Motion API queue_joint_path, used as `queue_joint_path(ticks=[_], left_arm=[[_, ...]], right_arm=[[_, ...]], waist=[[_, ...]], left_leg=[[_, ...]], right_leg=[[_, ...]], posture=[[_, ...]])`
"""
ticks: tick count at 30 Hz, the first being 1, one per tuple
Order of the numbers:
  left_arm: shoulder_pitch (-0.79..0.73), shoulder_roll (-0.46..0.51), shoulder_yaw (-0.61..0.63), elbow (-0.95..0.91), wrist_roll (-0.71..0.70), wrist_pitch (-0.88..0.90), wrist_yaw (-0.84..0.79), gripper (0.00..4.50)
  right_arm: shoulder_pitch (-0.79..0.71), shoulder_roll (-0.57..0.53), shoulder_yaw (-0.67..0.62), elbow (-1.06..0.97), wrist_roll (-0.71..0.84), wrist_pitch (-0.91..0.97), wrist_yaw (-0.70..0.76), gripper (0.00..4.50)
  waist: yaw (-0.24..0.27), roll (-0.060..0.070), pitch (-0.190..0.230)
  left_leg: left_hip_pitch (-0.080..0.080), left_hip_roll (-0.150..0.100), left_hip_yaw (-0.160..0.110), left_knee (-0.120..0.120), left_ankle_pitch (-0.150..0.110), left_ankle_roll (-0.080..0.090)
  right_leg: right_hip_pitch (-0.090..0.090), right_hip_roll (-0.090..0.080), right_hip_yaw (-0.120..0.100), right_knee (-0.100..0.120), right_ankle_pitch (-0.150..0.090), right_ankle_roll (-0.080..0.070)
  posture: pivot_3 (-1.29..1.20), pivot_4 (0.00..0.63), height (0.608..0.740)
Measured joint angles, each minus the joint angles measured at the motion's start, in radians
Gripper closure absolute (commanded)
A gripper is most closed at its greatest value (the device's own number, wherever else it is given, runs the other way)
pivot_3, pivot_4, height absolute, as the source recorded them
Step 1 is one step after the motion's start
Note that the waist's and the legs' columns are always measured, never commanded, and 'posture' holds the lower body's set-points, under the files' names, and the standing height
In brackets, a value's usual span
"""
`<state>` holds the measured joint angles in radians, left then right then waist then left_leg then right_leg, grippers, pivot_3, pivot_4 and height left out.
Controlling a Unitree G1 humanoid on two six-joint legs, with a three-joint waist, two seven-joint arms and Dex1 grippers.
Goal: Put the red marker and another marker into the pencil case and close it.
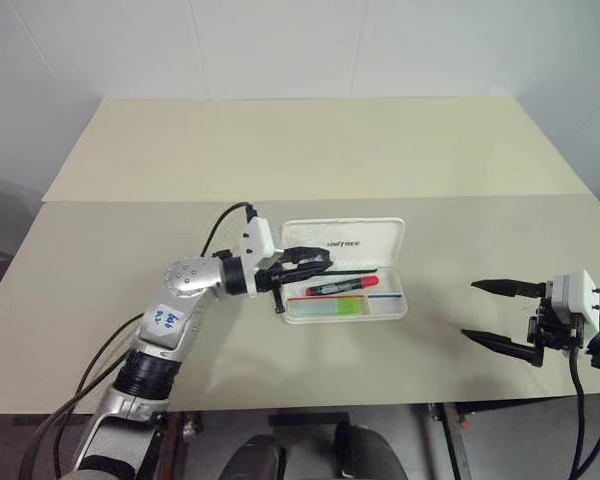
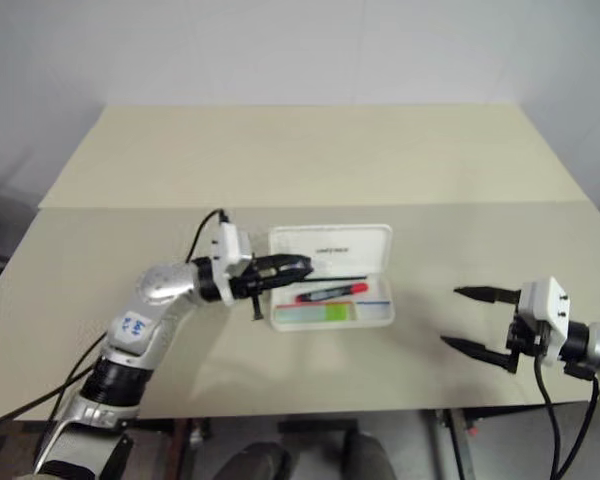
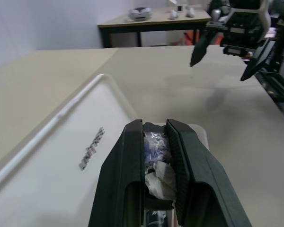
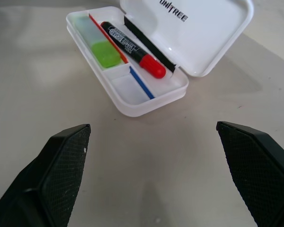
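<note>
the pencil case [image 1: 345,268] lay open near the middle of a beige table [image 1: 280,150], its white lid [image 4: 199,28] tipped up behind the tray and showing dark lettering. inside the tray, the red marker [image 1: 340,285] lay lengthwise with its red cap toward the robot's right, and the light-green block [image 4: 97,40] lay in the front compartment, parted from it by the thin red-and-blue stripe [image 4: 132,73].

the left gripper [image 1: 315,262] pointed level toward the robot's right, at the left end of the case, just over the tray's back edge below the lid; its fingers [image 3: 128,179] were nearly pressed together, and whether they pinched anything could not be told. the right gripper [image 1: 500,315] hung well to the right of the case, above bare tabletop, its two black fingers [image 4: 61,165] spread wide around nothing.

the table top was made of two pale boards meeting at a seam [image 1: 130,200] that ran across behind the case. white walls [image 1: 280,45] closed the room behind it. in the left wrist view, a second table [image 3: 151,21] with dark legs stood farther back, carrying a few small pale objects too small to tell.
</note>
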<state>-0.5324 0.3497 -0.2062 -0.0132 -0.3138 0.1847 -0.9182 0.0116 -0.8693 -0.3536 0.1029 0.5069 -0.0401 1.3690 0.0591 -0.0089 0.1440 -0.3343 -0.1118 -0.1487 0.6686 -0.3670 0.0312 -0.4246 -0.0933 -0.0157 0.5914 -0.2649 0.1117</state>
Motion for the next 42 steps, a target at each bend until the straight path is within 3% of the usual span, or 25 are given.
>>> queue_joint_path(ticks=[21,32,42], left_arm=[[-0.197,-0.277,-0.155,0.446,0.156,-0.184,-0.08,4.11],[-0.205,-0.311,-0.161,0.567,0.202,-0.223,-0.093,4.11],[-0.206,-0.36,-0.123,0.612,0.2,-0.222,-0.091,0.79]], right_arm=[[0.188,0.003,-0.101,-0.219,0.045,0.051,-0.098,0.0],[0.212,0.028,-0.128,-0.214,0.05,0.018,-0.095,0.0],[0.208,0.052,-0.125,-0.171,0.041,-0.048,-0.074,0.0]], waist=[[0.007,-0.001,0.0],[0.015,-0.001,0.0],[0.018,-0.001,0.0]], left_leg=[[0.0,0.0,0.001,0.002,0.0,0.0],[0.0,0.0,0.002,0.003,0.0,0.0],[0.0,0.0,0.002,0.003,0.0,0.0]], right_leg=[[0.001,0.0,0.0,-0.001,0.001,0.002],[0.001,0.0,0.001,0.0,0.001,0.002],[0.001,0.0,0.001,0.0,0.001,0.002]], posture=[[0.0,0.15,0.74],[0.0,0.15,0.74],[0.0,0.15,0.74]])
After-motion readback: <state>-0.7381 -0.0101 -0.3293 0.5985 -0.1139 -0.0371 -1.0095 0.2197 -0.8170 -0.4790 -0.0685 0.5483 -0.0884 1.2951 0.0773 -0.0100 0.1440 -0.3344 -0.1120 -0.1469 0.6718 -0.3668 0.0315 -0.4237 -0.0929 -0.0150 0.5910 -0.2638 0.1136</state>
